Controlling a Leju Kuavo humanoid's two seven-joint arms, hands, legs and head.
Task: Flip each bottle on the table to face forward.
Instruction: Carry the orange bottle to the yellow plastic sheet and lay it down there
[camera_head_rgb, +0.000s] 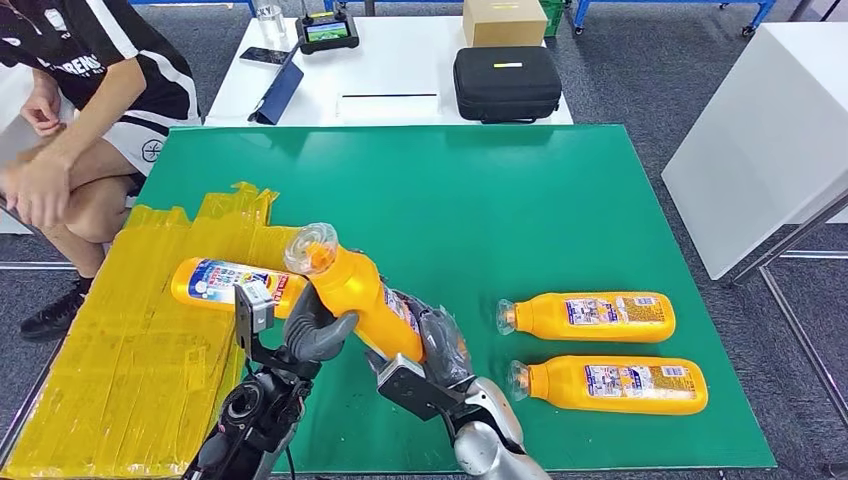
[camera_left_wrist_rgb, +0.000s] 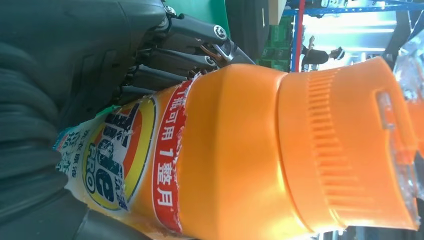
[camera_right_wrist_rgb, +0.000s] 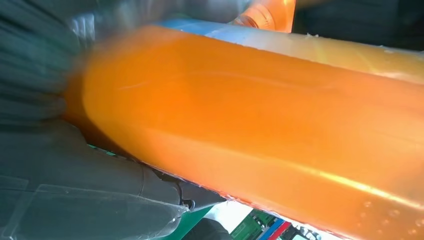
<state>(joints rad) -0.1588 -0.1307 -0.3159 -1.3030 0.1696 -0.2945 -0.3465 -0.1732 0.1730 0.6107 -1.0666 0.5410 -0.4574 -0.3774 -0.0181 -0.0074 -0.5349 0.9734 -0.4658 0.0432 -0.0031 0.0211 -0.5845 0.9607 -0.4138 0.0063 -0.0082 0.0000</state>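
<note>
Bottle (camera_head_rgb: 360, 300) in both hands, left hand (camera_head_rgb: 318, 335) & right hand (camera_head_rgb: 440, 345), base hidden by fingers.

4 orange bottles: 1 lifted off the green tabletop (camera_head_rgb: 560, 190) in both hands (camera_head_rgb: 362, 292), 1 lying on the yellow tape patch (camera_head_rgb: 222, 282), 2 lying side by side at the right (camera_head_rgb: 598, 316) (camera_head_rgb: 615, 384). 1 black case (camera_head_rgb: 506, 82), 1 cardboard box (camera_head_rgb: 504, 21), 1 seated person (camera_head_rgb: 80, 110).

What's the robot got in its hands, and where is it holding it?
An orange bottle, lifted and tilted: left hand around its upper body, right hand around its lower end.
</note>
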